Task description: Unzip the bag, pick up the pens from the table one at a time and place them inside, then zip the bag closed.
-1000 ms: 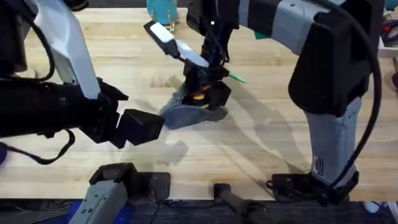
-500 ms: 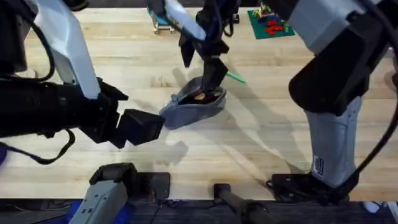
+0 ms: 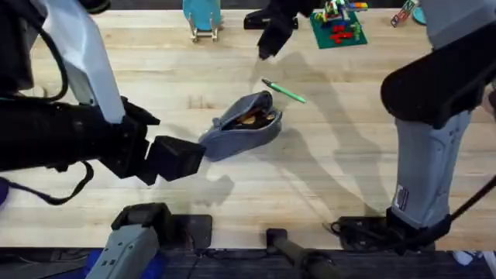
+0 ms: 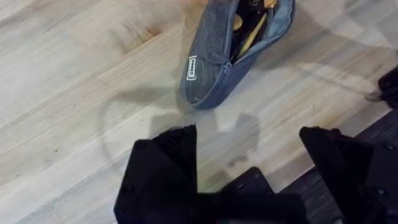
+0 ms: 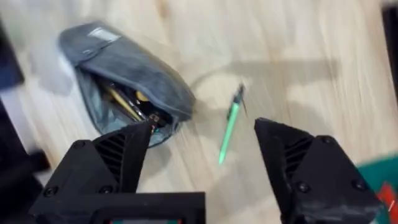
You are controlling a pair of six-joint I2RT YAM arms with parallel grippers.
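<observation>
While the right gripper [image 5: 202, 158] hovers wide open and empty, the green pen [image 5: 229, 129] lies between its fingers' line, beside the bag [image 5: 127, 81].

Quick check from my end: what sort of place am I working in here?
Probably a lab or workshop bench set up for robot trials: a bare wood-plank table, a green brick baseplate and a teal stand at its far edge, with the bag lying open mid-table.

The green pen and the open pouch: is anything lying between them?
No. In the right wrist view, only bare wood table separates the green pen from the blue-grey pouch; the overhead view agrees.
</observation>
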